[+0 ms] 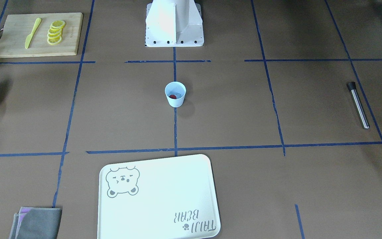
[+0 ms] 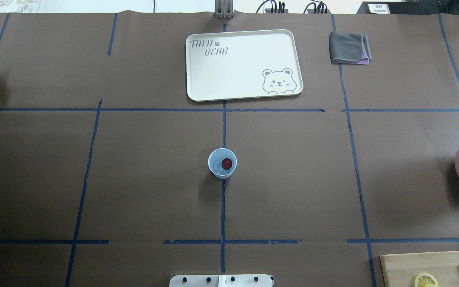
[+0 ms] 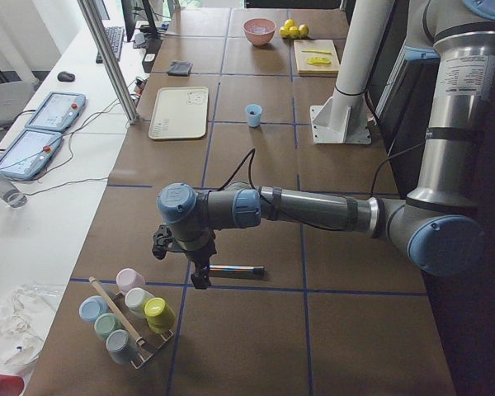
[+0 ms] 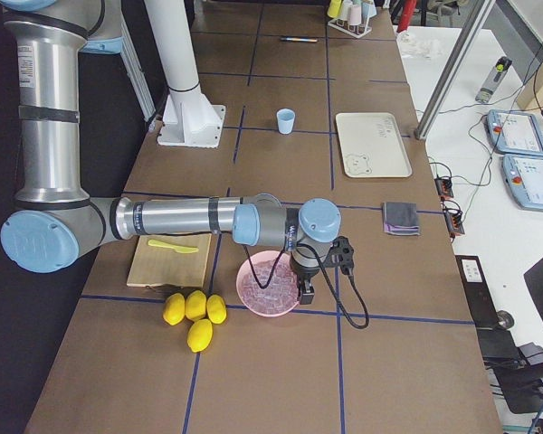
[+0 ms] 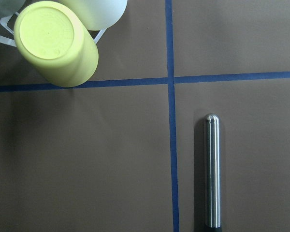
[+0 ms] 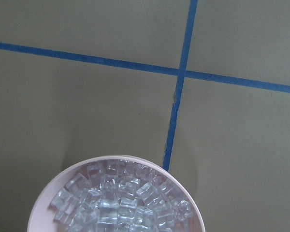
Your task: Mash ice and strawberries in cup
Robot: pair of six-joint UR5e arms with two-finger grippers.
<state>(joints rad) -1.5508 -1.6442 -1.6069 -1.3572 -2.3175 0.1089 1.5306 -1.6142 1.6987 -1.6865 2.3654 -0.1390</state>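
Note:
The light blue cup (image 2: 222, 163) stands upright at the table's middle, also in the front view (image 1: 175, 94). One red strawberry (image 2: 226, 163) and a few ice chunks (image 2: 217, 166) lie inside it. My left gripper (image 3: 200, 279) hangs over the table's left end, beside a steel muddler with a black end (image 3: 235, 269), which the left wrist view shows lying flat (image 5: 212, 171). My right gripper (image 4: 306, 293) hangs at the rim of the pink bowl of ice (image 4: 270, 285). Both grippers are open. Both are far from the cup.
A cream bear tray (image 2: 243, 63) lies beyond the cup. A folded grey cloth (image 2: 349, 48) is at the far right. A wooden board (image 1: 38, 35) holds lemon slices and a yellow knife. Lemons (image 4: 195, 312) lie by the bowl. A rack of coloured cups (image 3: 128, 318) stands near the muddler.

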